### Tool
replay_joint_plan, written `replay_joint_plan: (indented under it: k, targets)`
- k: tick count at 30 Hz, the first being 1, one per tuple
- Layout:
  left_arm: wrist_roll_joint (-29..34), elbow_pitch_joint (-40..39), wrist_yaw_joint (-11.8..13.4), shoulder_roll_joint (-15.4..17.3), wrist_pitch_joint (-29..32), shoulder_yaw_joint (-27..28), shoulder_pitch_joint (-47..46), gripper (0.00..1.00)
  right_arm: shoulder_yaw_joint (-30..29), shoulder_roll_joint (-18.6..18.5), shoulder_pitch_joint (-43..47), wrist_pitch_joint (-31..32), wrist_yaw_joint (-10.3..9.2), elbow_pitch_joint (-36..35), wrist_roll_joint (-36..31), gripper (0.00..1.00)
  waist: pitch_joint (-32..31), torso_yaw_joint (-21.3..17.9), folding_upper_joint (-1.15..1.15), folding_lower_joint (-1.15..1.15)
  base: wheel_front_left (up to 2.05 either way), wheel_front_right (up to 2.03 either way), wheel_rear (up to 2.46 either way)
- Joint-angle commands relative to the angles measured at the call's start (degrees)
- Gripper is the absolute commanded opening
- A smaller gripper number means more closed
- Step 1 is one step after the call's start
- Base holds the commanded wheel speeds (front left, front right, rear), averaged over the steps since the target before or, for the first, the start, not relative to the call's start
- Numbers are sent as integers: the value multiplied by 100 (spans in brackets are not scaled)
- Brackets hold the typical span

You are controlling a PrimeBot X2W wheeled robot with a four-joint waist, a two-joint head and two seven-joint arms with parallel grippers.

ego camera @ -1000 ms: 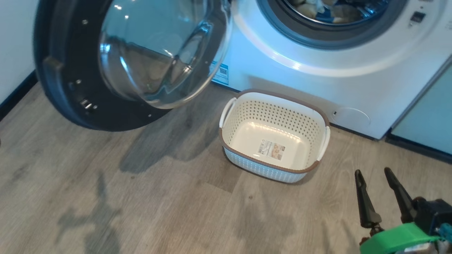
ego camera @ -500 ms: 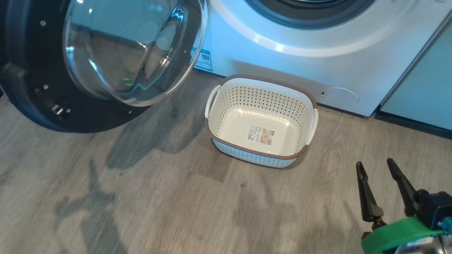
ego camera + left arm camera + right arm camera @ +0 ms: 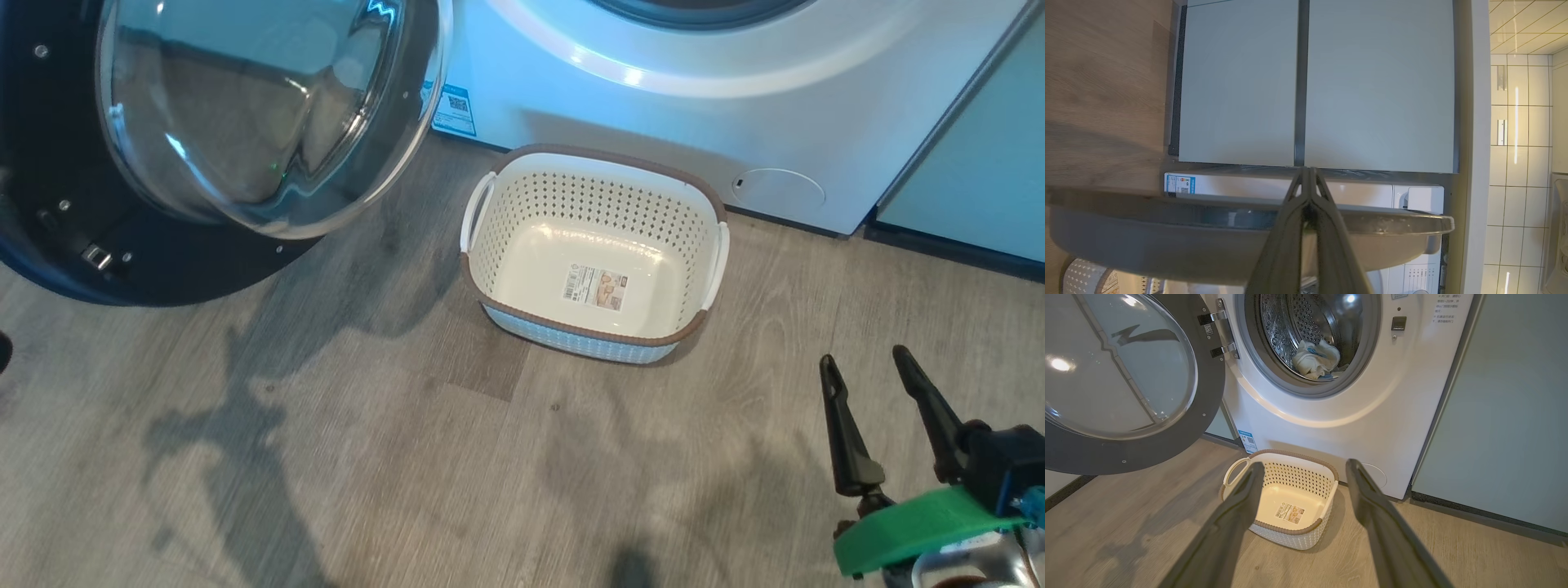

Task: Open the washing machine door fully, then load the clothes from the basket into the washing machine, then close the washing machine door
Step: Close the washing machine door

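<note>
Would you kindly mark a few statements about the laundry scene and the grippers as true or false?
1. The clothes lie in the basket. False: the basket holds only a label; the clothes are in the drum of the washing machine.
2. The washing machine door stands open. True.
3. The right gripper is shut. False: it is open, holding nothing.
4. The left gripper is shut. True.
5. The basket stands on the floor before the washing machine. True.

Head camera has swung, basket (image 3: 593, 155) and washing machine door (image 3: 220, 147) now higher and further left in view
</note>
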Motion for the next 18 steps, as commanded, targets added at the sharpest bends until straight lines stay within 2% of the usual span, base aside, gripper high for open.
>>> replay_joint_plan:
  k: [1,18]
  targets:
    - [72,-146,-39,306,103,117,-195,0,99,-64,-206,23,25,-239,-67,100,21,-5,0,0,0,0,0]
    - [270,-618,-39,-12,993,-66,-26,0,87,-64,-303,-26,25,-184,-8,100,97,194,0,0,0,0,0]
